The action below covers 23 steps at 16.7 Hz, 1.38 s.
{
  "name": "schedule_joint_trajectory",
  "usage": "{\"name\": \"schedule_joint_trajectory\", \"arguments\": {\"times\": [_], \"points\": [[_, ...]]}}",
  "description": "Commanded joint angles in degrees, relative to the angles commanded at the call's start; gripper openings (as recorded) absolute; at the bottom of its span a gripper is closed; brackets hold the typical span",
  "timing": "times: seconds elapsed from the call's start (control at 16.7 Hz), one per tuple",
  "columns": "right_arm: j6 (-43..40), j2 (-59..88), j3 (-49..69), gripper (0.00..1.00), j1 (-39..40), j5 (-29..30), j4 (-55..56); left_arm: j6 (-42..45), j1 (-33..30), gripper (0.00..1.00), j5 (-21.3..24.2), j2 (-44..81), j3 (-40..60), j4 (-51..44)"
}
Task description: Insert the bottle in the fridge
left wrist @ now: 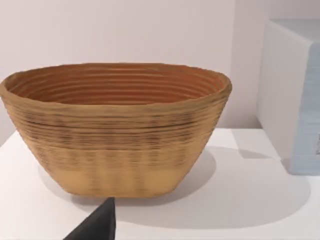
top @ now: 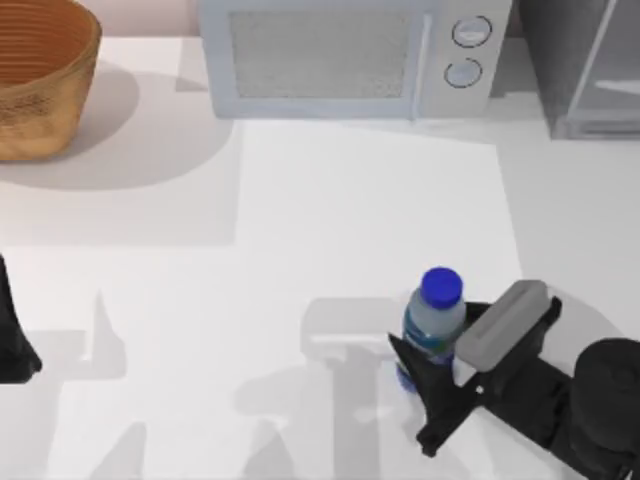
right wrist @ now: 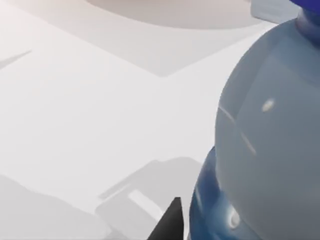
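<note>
The bottle (top: 434,318), clear with a blue cap, stands upright on the white table (top: 300,220) at the front right. My right gripper (top: 420,366) reaches it from the front right and is shut on its lower body. One dark finger (top: 418,385) lies along its front side; the other shows behind it, at its back right side. In the right wrist view the bottle (right wrist: 270,145) looms close beside a fingertip (right wrist: 170,222). The fridge (top: 585,70), dark grey with a light frame, stands at the back right corner. My left arm (top: 12,345) is parked at the left edge, gripper open.
A white microwave (top: 350,55) with two dials stands at the back middle, just left of the fridge. A woven basket (top: 40,80) sits at the back left and shows close in the left wrist view (left wrist: 115,130).
</note>
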Motion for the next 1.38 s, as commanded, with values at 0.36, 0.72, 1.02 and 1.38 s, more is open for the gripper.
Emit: {"name": "schedule_joint_trajectory", "arguments": {"times": [0.36,0.72,1.02,1.38], "points": [[-2.39,-12.78,-2.93,0.01,-10.22,-9.68,-10.50,0.00,0.00,1.00,0.00,0.00,0.00,0.00],[-5.88,-32.63,-7.48,0.01,-24.76,-24.57,-26.28,0.00,0.00,1.00,0.00,0.00,0.00,0.00],[-6.66,-35.91,-8.33,0.01,-27.85,-27.73,-29.36,0.00,0.00,1.00,0.00,0.00,0.00,0.00],[-6.17,-38.98,-7.97,0.01,-28.19,-26.13,-31.88,0.00,0.00,1.00,0.00,0.00,0.00,0.00]]}}
